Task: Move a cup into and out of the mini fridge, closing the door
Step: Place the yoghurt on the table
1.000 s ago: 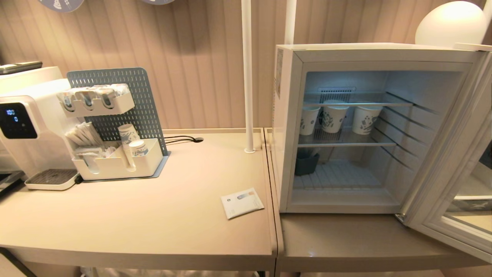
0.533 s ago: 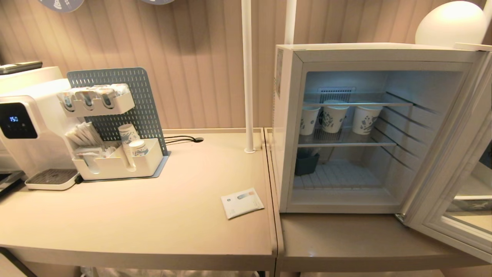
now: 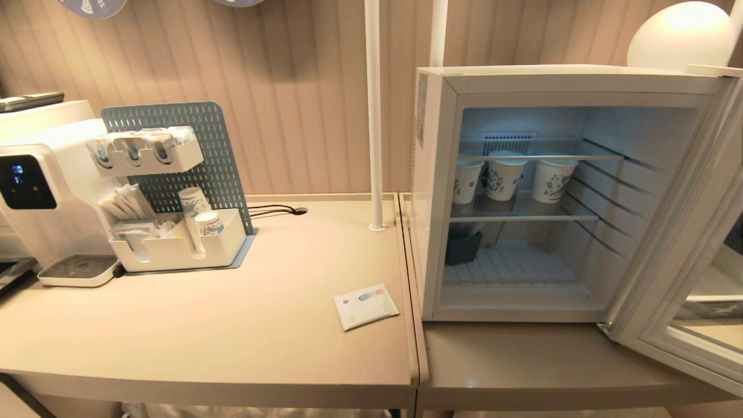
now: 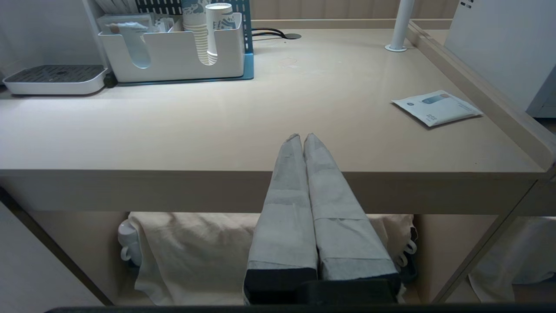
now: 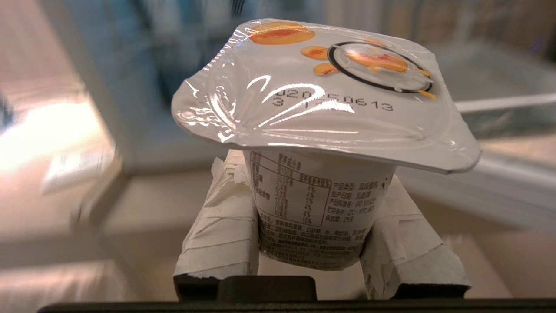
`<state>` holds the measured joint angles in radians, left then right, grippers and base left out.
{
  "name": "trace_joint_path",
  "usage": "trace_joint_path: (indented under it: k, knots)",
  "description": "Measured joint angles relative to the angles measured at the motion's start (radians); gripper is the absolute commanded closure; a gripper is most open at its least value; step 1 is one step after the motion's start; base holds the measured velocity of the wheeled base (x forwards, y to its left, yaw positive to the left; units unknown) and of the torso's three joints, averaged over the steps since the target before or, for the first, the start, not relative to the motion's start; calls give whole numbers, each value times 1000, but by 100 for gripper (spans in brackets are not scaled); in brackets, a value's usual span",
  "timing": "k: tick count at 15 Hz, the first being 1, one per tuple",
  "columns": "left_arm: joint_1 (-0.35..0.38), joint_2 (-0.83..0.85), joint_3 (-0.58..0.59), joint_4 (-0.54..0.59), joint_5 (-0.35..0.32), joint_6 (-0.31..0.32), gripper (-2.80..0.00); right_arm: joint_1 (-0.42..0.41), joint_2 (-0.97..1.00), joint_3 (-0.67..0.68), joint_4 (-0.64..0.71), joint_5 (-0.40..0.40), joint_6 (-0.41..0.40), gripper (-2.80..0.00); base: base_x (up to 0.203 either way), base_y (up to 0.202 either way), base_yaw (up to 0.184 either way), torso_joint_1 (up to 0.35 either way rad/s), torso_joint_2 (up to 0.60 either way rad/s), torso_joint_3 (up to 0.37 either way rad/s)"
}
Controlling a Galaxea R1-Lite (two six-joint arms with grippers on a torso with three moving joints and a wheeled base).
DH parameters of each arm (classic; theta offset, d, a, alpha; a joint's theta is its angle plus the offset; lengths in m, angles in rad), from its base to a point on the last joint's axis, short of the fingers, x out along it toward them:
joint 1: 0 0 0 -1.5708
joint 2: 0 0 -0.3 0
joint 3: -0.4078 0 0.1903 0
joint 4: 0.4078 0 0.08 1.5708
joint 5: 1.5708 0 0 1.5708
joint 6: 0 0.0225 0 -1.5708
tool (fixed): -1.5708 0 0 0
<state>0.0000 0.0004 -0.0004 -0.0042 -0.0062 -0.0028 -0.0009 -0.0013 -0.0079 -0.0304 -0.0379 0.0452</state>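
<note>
Head view, scene: the mini fridge (image 3: 441,191) stands at the table's (image 3: 232,342) right end, the door (image 3: 685,278) swung wide to the right; neither arm shows here.
Head view, change: nothing among the fridge, paper cups (image 3: 504,177) on its middle shelf and the sachet (image 3: 365,306) near the table's front right corner differs from a second ago.
Left wrist view: left gripper (image 4: 302,138) parked low at the table's front edge, jaws pressed together, empty.
Right wrist view: right gripper (image 5: 310,243) has its jaws clamped on the cup (image 5: 319,130), upright, lid uppermost; the blurred background suggests the arm is swinging.
Meaning: the cup is out of the fridge, so closing the door likely remains.
</note>
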Motion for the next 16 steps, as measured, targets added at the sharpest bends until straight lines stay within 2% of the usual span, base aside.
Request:
trace_joint_path:
  k: [2,3,12,16]
  knots:
    - [0,0,0,0,0,0,0,0,0,-16,113,37,-82,0,0,0,0,0,0,0]
    - [0,0,0,0,0,0,0,1,0,-22,115,41,-103,0,0,0,0,0,0,0]
    - [0,0,0,0,0,0,0,1,0,-23,116,36,-95,0,0,0,0,0,0,0]
    - [0,0,0,0,0,0,0,0,0,-23,115,37,-95,0,2,146,-7,2,3,3]
